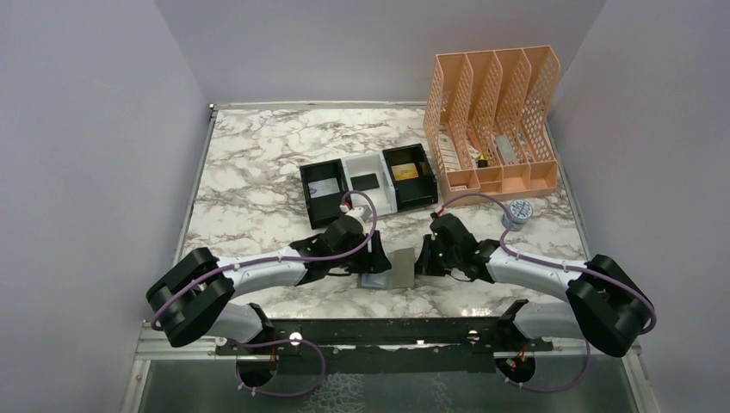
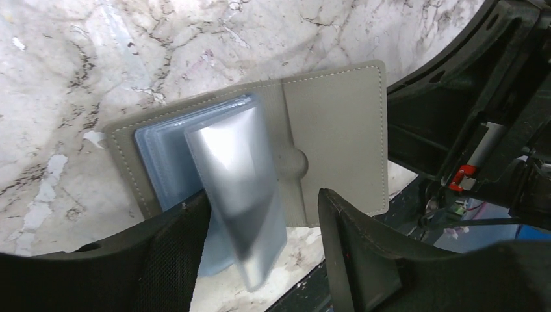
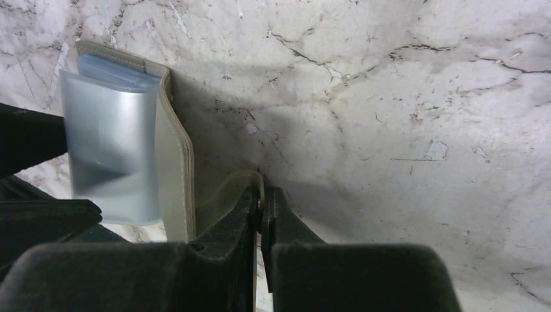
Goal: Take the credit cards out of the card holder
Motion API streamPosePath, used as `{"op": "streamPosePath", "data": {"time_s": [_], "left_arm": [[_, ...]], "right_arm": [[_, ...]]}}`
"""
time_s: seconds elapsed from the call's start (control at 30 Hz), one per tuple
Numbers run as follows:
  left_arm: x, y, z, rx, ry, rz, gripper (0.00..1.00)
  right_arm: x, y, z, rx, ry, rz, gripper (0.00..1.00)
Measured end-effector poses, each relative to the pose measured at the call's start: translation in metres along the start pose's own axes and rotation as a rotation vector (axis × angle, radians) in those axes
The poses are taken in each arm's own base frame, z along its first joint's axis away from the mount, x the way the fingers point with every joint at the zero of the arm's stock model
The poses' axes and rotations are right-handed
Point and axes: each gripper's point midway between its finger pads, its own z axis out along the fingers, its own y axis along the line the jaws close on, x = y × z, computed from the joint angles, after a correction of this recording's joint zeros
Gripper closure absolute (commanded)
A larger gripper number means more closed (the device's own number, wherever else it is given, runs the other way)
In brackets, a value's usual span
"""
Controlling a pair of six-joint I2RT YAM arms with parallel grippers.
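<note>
While the right gripper [image 3: 262, 207] pinches the stitched taupe card holder [image 2: 338, 130] on veined marble [image 3: 390, 97], the left gripper [image 2: 260, 201] gapes wide astride a glossy silvery panel [image 2: 230, 162].

No text, number or brand could be read anywhere: marks on the gold-yellow plastic card [image 1: 406, 171] in the black-and-white three-compartment tray [image 1: 361, 161], upper centre, and on the small round blue-and-white object [image 1: 517, 211] were too small.
</note>
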Motion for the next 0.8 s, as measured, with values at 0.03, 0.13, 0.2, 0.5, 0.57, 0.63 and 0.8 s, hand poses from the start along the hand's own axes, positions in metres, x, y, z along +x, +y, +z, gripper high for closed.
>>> {"op": "streamPosePath", "data": {"time_s": [0.03, 0.13, 0.2, 0.5, 0.57, 0.63, 0.8], "left_arm": [[0.001, -0.002, 0.000, 0.006, 0.004, 0.000, 0.37], [0.001, -0.007, 0.001, 0.027, 0.005, -0.005, 0.37], [-0.001, -0.013, 0.001, 0.055, -0.004, -0.013, 0.37], [0.008, -0.033, 0.010, 0.171, 0.052, -0.020, 0.47], [0.009, -0.036, 0.010, 0.182, 0.057, -0.022, 0.49], [0.008, -0.038, 0.010, 0.191, 0.054, -0.022, 0.50], [0.008, -0.039, 0.013, 0.196, 0.052, -0.023, 0.49]], "right_arm": [[0.000, 0.000, 0.000, 0.000, 0.000, 0.001, 0.99], [0.000, 0.000, 0.000, 0.000, 0.000, 0.003, 0.99], [0.000, 0.000, 0.000, 0.000, 0.000, 0.003, 0.99], [-0.002, 0.002, -0.002, -0.008, -0.007, 0.002, 0.81], [-0.004, 0.004, -0.006, -0.017, -0.019, 0.001, 0.73], [-0.007, 0.005, -0.012, -0.015, -0.038, 0.000, 0.65], [-0.029, 0.009, -0.036, 0.020, -0.119, 0.000, 0.59]]}}
